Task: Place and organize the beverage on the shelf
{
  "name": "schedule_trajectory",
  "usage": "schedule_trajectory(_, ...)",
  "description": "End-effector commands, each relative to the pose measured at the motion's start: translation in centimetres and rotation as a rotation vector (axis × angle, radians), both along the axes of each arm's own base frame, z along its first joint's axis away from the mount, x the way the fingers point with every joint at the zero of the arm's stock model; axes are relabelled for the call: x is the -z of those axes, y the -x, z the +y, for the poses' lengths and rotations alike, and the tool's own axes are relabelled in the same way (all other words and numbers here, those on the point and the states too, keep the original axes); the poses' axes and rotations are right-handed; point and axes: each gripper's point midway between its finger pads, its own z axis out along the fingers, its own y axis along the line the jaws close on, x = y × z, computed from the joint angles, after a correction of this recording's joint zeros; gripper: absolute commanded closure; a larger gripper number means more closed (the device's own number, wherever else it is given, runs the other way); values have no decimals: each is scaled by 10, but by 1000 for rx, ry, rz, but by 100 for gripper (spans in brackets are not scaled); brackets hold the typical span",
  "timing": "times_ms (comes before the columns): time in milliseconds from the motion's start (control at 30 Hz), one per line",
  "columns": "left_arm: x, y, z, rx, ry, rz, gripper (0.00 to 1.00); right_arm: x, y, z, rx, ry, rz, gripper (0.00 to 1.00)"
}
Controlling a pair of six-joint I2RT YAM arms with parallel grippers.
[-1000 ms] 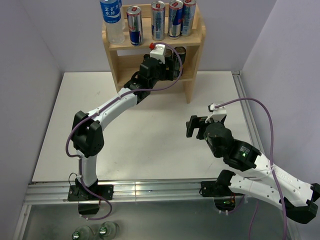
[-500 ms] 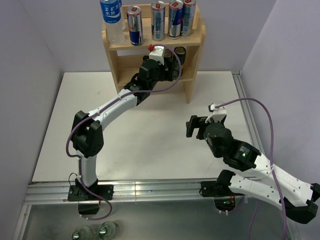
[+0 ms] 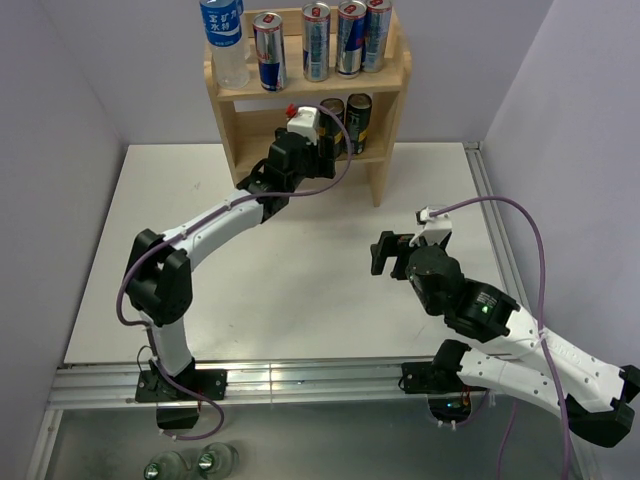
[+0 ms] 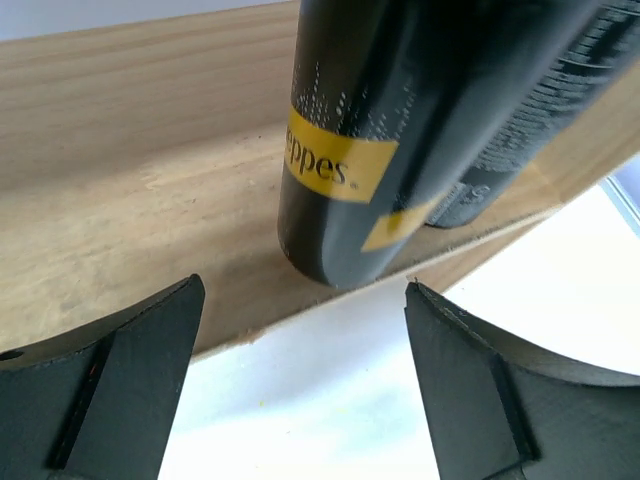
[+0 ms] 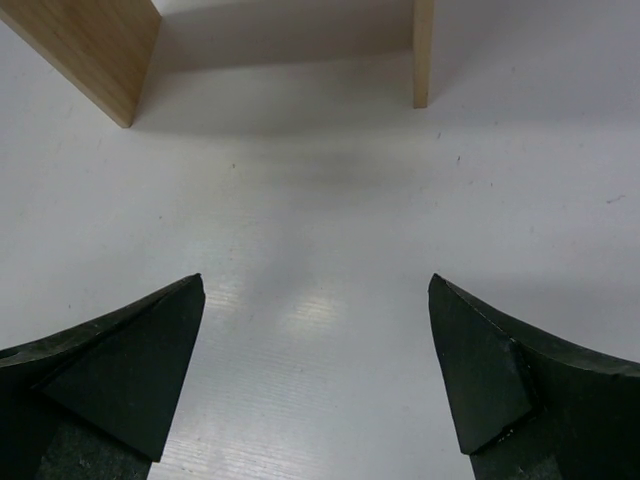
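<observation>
The light wood shelf (image 3: 390,75) stands at the table's far edge. Its top tier holds a water bottle (image 3: 224,40) and several silver-blue cans (image 3: 316,42). Two dark cans (image 3: 334,122) with yellow labels stand on the lower tier; the near one (image 4: 370,140) fills the left wrist view, upright on the board (image 4: 120,230). My left gripper (image 3: 318,152) is open and empty just in front of the lower tier, its fingers (image 4: 110,380) apart from the can. My right gripper (image 3: 382,252) is open and empty over the white table, facing the shelf legs (image 5: 100,50).
The white table (image 3: 300,290) spans the middle. Purple-grey walls close in on the left, back and right. A metal rail (image 3: 300,380) runs along the near edge. Two bottle tops (image 3: 185,463) show below the table edge at the bottom left.
My left gripper has drawn back from the lower tier toward the left, leaving the dark can standing beside the other one. The right arm has not moved.
</observation>
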Motion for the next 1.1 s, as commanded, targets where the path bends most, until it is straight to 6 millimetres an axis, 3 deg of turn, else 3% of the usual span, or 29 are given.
schedule_trajectory(0,-44,20,5,18,69,-60,12,-9,-5,3,18,-51,-22,0)
schedule_trajectory(167,-52,42,9,45,85,-36,13,-20,-7,9,2,-50,-30,0)
schedule_trajectory(233,-58,56,11,58,90,-30,14,-39,-7,18,-44,-67,-47,0)
schedule_trajectory(267,-73,75,16,68,96,-35,14,-49,-8,23,-76,-56,-65,0)
schedule_trajectory(300,-73,86,18,79,95,-26,14,-74,-7,31,-122,-82,-98,0)
schedule_trajectory(367,-96,114,31,93,128,-20,14,-91,-5,52,-247,-32,-98,0)
schedule_trajectory(400,-110,121,38,78,146,-28,15,-128,-4,54,-260,-71,-147,0)
schedule_trajectory(433,-120,128,46,68,154,-30,15,-134,-10,61,-262,-51,-133,0)
schedule_trajectory(467,-142,142,57,67,179,-61,15,-140,-12,56,-236,-31,-117,0)
schedule_trajectory(500,-154,151,66,58,180,-66,15,-178,-11,51,-218,-83,-162,0)
schedule_trajectory(567,-187,171,85,61,207,-127,14,-191,-13,52,-204,-79,-150,0)
schedule_trajectory(600,-194,178,94,46,203,-133,14,-216,-9,48,-208,-119,-184,0)
schedule_trajectory(733,-222,204,132,-10,228,-182,14,-246,4,38,-214,-210,-238,0)
schedule_trajectory(833,-223,215,149,-38,234,-184,14,-253,13,31,-233,-244,-271,0)
schedule_trajectory(1067,-214,227,171,-86,239,-183,13,-245,21,16,-212,-273,-288,0)
